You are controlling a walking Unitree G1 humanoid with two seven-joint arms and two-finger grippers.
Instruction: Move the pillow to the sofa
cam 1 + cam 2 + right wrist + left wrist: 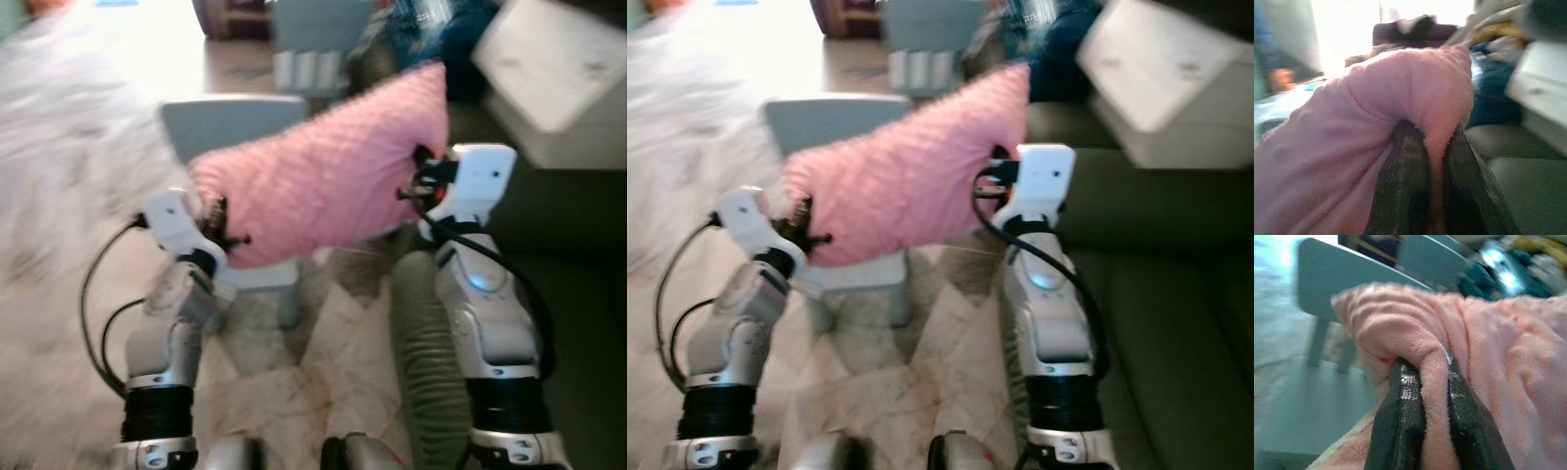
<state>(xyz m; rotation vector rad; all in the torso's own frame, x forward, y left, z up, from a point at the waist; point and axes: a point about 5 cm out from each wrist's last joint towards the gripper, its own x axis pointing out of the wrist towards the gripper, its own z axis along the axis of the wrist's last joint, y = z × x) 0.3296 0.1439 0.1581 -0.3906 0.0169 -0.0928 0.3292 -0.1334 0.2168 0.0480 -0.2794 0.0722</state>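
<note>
Clamped on opposite ends, the left gripper (1432, 396) and right gripper (1432, 166) hold the pink pillow (328, 171) aloft over a small grey chair (220, 122), left of the dark sofa (1156, 294).

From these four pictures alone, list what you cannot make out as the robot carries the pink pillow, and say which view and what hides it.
- Head views: the cluttered far end of the room is motion-blurred, its things unnameable.
- Head views: the pink pillow hides most of the grey chair.
- Left wrist view: pillow fabric folds over the left gripper tips.
- Right wrist view: the right gripper tips are likewise buried.
- Sofa: cut by the frame edge.
</note>
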